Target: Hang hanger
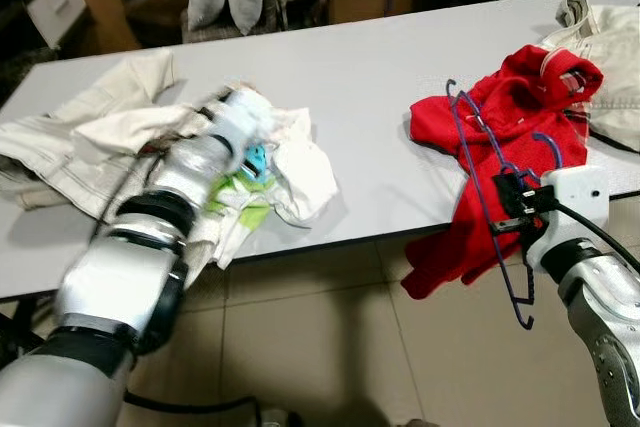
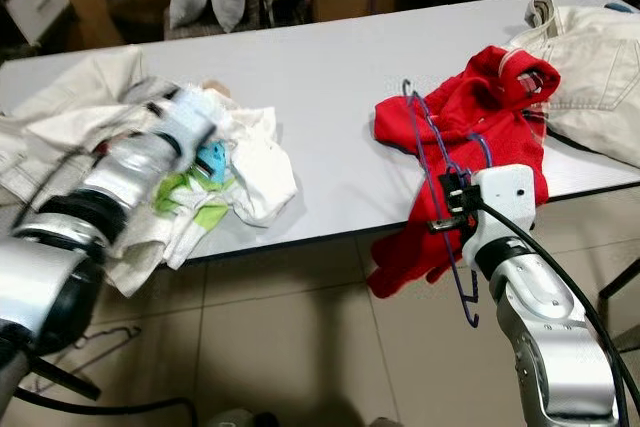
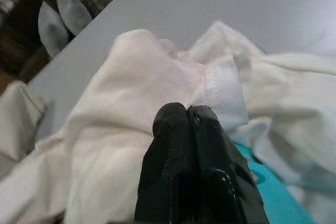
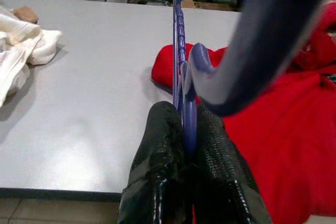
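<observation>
Meanwhile the right gripper (image 4: 185, 129) clamps the purple hanger (image 1: 487, 185) (over the red garment (image 1: 505, 117) at the table (image 1: 350, 67) front edge) while the left gripper (image 3: 187, 116), fingers pressed together, rests on white clothes (image 3: 157, 77).

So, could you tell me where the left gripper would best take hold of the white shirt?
Probably at the raised fold of the white shirt just ahead of the left gripper, coming from the near table edge. That hem stands up from the crumpled heap, so shut fingers could open around it and pinch one layer.

Left gripper (image 3: 187, 114) jaws closed, right gripper (image 4: 184, 129) jaws clamped.
</observation>
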Motion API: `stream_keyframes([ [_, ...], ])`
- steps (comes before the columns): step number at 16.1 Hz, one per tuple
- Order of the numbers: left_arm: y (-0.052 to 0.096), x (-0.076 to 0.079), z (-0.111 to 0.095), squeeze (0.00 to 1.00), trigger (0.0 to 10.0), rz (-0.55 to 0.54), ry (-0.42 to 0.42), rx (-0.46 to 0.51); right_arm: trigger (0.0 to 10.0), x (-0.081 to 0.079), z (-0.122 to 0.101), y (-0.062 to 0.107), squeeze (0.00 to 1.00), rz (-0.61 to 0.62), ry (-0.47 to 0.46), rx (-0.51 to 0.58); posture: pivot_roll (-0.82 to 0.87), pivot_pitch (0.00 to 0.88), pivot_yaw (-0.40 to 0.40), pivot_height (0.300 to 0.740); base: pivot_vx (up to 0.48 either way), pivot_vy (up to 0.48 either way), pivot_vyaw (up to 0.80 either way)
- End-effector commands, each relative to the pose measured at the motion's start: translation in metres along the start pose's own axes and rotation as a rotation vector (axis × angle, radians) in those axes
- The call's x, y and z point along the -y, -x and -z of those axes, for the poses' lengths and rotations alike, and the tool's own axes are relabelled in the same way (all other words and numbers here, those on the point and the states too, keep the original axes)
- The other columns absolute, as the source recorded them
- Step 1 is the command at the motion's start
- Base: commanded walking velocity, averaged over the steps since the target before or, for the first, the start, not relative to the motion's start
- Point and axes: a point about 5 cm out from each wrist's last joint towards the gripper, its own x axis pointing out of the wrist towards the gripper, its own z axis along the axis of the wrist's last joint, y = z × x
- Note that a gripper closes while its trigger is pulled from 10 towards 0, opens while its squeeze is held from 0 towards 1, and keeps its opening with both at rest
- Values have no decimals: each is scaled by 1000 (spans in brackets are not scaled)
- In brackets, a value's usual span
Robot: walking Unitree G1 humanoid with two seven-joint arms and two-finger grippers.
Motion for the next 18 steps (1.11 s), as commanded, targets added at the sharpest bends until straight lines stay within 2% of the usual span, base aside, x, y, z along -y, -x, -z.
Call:
stream_keyframes([
  [1, 6, -13, 0, 0, 0, 23, 97, 47, 10000, -2, -2, -4, 0, -23, 2, 0, -100, 0, 52, 740, 0, 0, 0],
  [2, 11, -27, -2, 0, 0, 32, 154, 85, 10000, -3, -2, -6, 0, -39, -1, -2, -88, 0, 43, 740, 0, 0, 0],
  [4, 27, -58, -12, 0, 0, 52, 310, 228, 10000, -7, -2, -11, 0, -69, 1, -1, -63, 0, 27, 740, 0, 0, 0],
  [5, 32, -67, -17, 0, 0, 74, 349, 281, 10000, -7, -2, -12, 0, -73, -1, 1, -63, 0, 27, 740, 0, 0, 0],
  [7, 51, -88, -34, 0, 0, 197, 460, 461, 10000, -11, -1, -14, 0, -89, -6, 1, -44, 0, 24, 740, 0, 0, 0],
  [9, 69, -103, -43, 0, 0, 308, 536, 584, 10000, -13, 0, -13, 0, -96, -11, 2, -43, 0, 32, 740, 0, 0, 0],
  [11, 97, -123, -50, 0, 0, 420, 597, 716, 10000, -12, 2, -10, 0, -85, -18, 2, -49, 0, 48, 740, 0, 0, 0],
  [12, 104, -128, -49, 0, 0, 433, 597, 726, 10000, -12, 3, -9, 0, -81, -19, 2, -53, 0, 54, 740, 0, 0, 0],
  [13, 118, -145, -36, 0, 0, 361, 568, 668, 10000, -8, 4, -6, 0, -59, -25, 4, -59, 0, 64, 740, 0, 0, 0],
  [14, 133, -149, -24, 0, 0, 435, 556, 622, 10000, -7, 4, -5, 0, -52, -27, 3, -64, 0, 71, 740, 0, 0, 0],
  [15, 141, -149, -19, 0, 0, 482, 555, 605, 10000, -7, 5, -4, 0, -49, -26, 2, -66, 0, 72, 740, 0, 0, 0],
  [16, 149, -148, -5, 0, 0, 523, 522, 498, 10000, -6, 5, -2, 0, -46, -27, 0, -62, 0, 69, 740, 0, 0, 0],
  [17, 152, -146, 3, 0, 0, 528, 503, 428, 10000, -6, 6, -2, 0, -44, -28, -1, -60, 0, 67, 740, 0, 0, 0],
  [18, 152, -143, 16, 0, 0, 521, 464, 311, 10000, -6, 6, -2, 0, -43, -29, -2, -52, 0, 61, 740, 0, 0, 0],
])
